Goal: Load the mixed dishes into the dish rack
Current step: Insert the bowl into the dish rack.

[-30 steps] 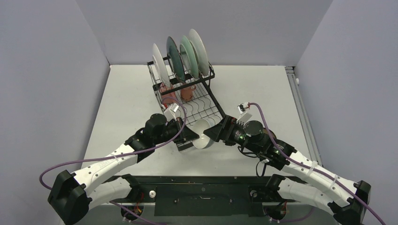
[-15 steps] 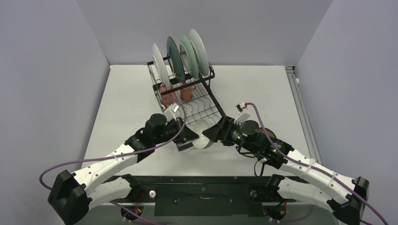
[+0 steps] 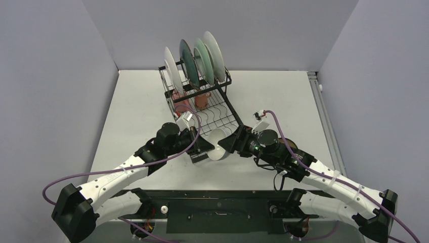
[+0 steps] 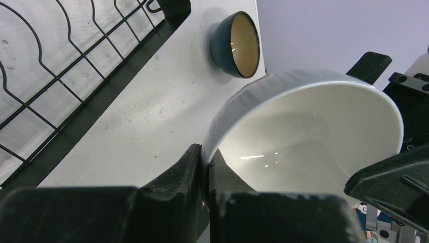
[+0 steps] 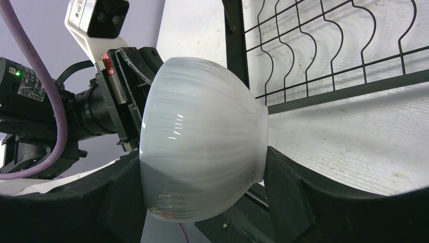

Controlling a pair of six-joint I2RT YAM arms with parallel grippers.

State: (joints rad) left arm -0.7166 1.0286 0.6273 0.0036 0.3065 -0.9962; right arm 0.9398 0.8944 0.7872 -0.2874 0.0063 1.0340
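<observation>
The right gripper (image 5: 202, 167) has moved in closer during the last second and its jaws have narrowed; they now stand spread on both sides of the white bowl (image 3: 218, 144). I cannot say whether the pads already press it. To me this looks like a handover. The left gripper (image 4: 205, 157) stays pinched on the bowl's rim. The bowl hangs above the tabletop, just beside the near right corner of the dish rack (image 3: 202, 104). It is tipped, with the mouth up and toward the left arm and the foot down toward the tabletop, so its axis is slanted.
</observation>
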